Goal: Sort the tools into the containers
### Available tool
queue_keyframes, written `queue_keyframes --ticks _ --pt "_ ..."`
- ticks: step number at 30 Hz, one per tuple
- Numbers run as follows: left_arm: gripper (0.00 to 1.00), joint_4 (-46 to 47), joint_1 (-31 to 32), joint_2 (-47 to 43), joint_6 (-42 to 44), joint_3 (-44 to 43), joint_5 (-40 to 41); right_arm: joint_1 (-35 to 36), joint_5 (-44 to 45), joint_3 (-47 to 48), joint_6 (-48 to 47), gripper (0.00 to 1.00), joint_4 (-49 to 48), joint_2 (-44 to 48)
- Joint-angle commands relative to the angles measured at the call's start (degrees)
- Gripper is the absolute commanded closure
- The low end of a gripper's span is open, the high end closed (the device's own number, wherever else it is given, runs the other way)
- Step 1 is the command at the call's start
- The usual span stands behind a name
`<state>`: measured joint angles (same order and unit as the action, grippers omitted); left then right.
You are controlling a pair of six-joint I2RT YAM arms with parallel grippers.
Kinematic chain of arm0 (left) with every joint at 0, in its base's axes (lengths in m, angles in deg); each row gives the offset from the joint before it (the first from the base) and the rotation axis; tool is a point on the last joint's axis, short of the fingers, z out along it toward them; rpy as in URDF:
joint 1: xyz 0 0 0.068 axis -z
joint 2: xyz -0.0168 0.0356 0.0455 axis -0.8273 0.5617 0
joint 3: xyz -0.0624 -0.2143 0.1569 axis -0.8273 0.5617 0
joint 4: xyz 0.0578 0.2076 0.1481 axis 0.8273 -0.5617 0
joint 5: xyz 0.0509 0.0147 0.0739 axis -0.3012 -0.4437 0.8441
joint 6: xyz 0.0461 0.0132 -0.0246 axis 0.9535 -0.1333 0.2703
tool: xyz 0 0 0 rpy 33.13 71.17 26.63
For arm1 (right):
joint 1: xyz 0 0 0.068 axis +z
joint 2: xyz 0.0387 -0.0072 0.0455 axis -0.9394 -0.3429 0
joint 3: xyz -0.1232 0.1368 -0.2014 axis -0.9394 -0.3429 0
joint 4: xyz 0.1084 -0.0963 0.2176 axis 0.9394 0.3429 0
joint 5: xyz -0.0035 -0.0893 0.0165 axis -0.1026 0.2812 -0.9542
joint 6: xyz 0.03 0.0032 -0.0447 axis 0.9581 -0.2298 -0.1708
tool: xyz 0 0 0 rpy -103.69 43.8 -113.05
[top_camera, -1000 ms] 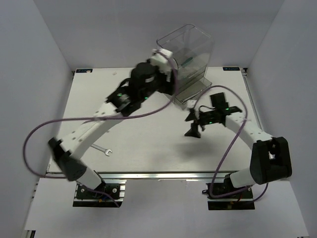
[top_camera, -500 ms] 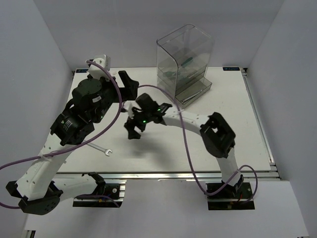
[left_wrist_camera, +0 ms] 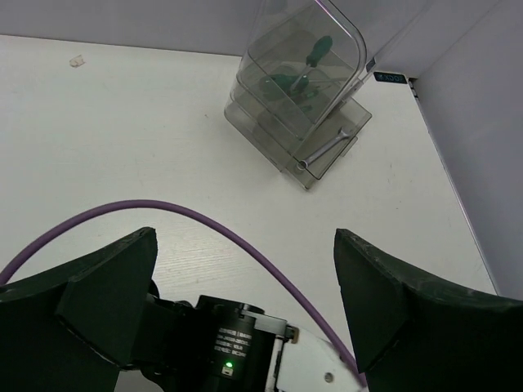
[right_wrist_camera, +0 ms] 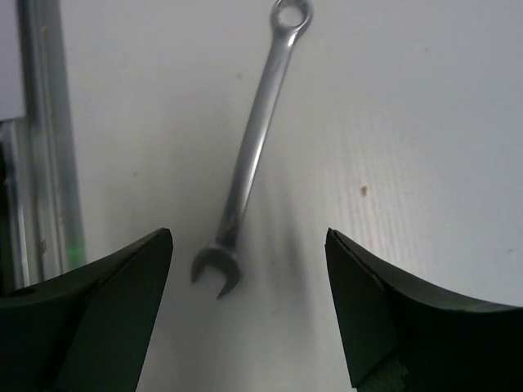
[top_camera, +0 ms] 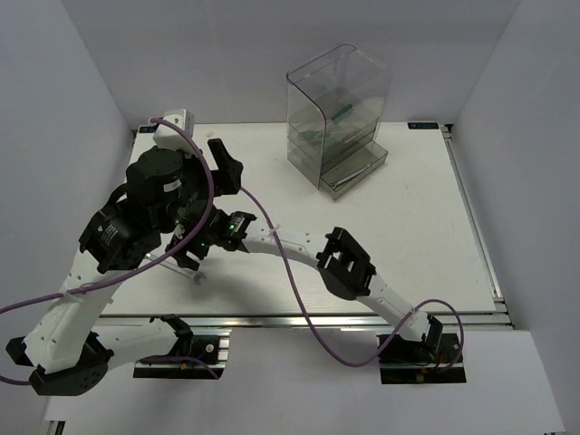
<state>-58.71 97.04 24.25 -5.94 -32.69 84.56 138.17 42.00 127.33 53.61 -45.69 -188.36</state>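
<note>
Lengthwise between the right jaws, spread wide, the wrench (right_wrist_camera: 253,155) points ring-end away.

Setting: robotics lab test cell. A white table (top_camera: 408,236) is boxed in by plain pale walls (top_camera: 63,100) on three sides. An aluminium rail (top_camera: 299,319) runs along the near edge. Two robot arms (top_camera: 290,246) are bolted there, with purple cables (left_wrist_camera: 147,204) trailing.

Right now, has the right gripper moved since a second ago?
Yes. The right gripper swung left, away from the drawer unit, and now hangs jaws open over the wrench.
</note>
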Motion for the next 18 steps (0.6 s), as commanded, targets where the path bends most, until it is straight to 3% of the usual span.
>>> queue_keyframes --ticks 1,6,18 --pt "0.02 -2.9 0.2 -1.3 -0.7 -2.1 1.4 0.6 7.8 7.3 1.1 0.22 0.4 -3.9" --pt "0.02 -3.8 0.2 -1.2 -0.6 -2.4 1.6 1.9 9.3 2.2 -2.5 0.36 -7.4 -4.6" --pt "0.02 -6.4 0.2 -0.9 0.6 -2.5 2.1 3.8 6.3 -0.4 -3.3 0.36 -9.1 -6.2"
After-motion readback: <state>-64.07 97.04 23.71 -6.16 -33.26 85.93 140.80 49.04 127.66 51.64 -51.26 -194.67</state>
